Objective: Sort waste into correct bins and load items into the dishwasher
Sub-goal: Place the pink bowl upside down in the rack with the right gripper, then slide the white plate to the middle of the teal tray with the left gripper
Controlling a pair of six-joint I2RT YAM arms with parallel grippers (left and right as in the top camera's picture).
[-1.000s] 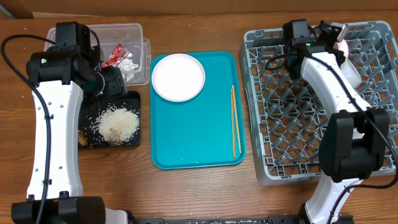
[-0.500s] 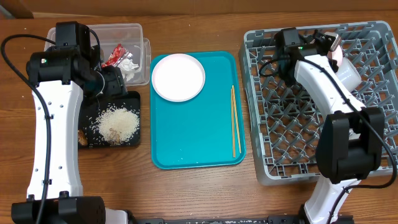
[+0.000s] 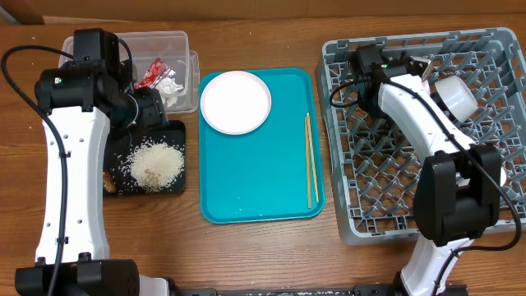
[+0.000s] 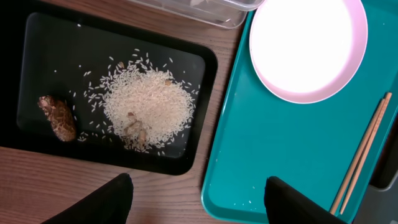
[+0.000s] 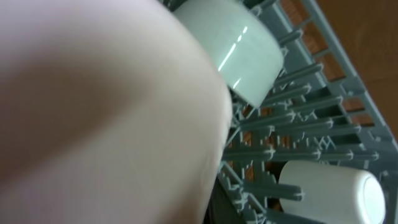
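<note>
Saw left claw [image 4: 205,202] spread wide, empty, above black tray [image 4: 50,43] holding rice [image 4: 147,106] and brown lump [image 4: 57,117], lump plain only from that wrist; right claw [image 3: 408,62] closed over grey rack [image 3: 493,222], grip not discernible, pale bowl [image 5: 93,106] blurring its own view near white cup [image 5: 329,190].

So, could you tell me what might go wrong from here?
The bowl fills about half the right wrist view, so placing it blind may knock the cup in the rack. The chopsticks lie flat on the teal tray; they could be hard to pinch.
</note>
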